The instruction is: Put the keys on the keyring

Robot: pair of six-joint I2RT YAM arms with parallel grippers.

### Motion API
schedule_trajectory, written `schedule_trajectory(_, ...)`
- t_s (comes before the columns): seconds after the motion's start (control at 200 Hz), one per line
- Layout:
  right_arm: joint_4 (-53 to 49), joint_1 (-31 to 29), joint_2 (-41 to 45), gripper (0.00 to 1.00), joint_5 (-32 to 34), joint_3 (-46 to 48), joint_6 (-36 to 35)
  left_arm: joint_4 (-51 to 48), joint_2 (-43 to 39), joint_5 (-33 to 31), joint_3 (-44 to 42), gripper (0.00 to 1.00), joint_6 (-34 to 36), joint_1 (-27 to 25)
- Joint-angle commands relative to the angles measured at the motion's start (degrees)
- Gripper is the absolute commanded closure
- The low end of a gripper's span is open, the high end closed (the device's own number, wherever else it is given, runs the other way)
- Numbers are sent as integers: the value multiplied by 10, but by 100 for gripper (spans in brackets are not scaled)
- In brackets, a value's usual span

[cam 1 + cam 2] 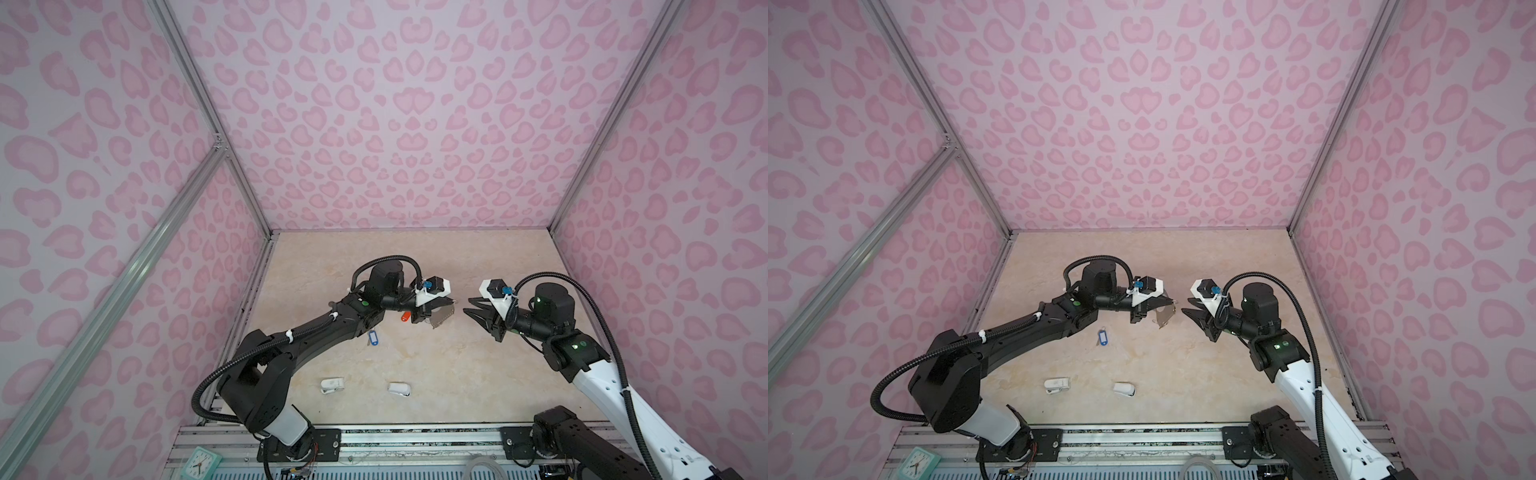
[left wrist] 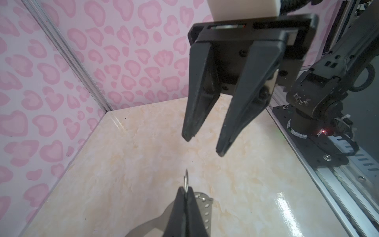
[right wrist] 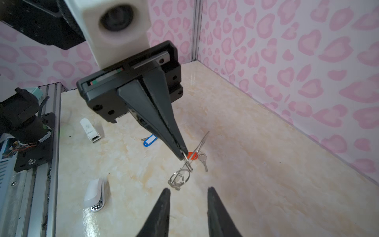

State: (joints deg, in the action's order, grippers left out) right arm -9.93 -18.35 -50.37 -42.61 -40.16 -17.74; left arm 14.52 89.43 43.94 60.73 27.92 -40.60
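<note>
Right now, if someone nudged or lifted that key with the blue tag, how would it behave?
The blue-tagged key looks small and thin, so probably light. Lying flat on the glossy table, it would likely slide, not roll. Lifted by its tag, the metal key would probably dangle loosely.

Robot lab test cell, not a home or shop. It's a boxed enclosure: pink-blotch printed walls (image 1: 374,124) on three sides, held by bare aluminium posts (image 1: 203,95). The floor is a marble-look tabletop (image 1: 457,374). A slotted metal rail (image 1: 415,436) runs along the near edge, with two arms bolted to it: left base (image 1: 286,449), right base (image 1: 552,432). There's exposed wiring (image 3: 22,146) by the left base, a vented panel (image 1: 374,473) nearer than the rail, and a small teal clock (image 1: 199,463) near left.
</note>
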Motion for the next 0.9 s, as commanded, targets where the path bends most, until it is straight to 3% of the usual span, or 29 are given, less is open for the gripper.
schedule_trajectory(0.0, 0, -3, -3, 73, -12, 7, -16, 32, -15, 21, -4, 96, 15, 2)
schedule_trajectory(0.895, 81, -26, -39, 78, -39, 8, -27, 2, -44, 67, -22, 96, 69, 3)
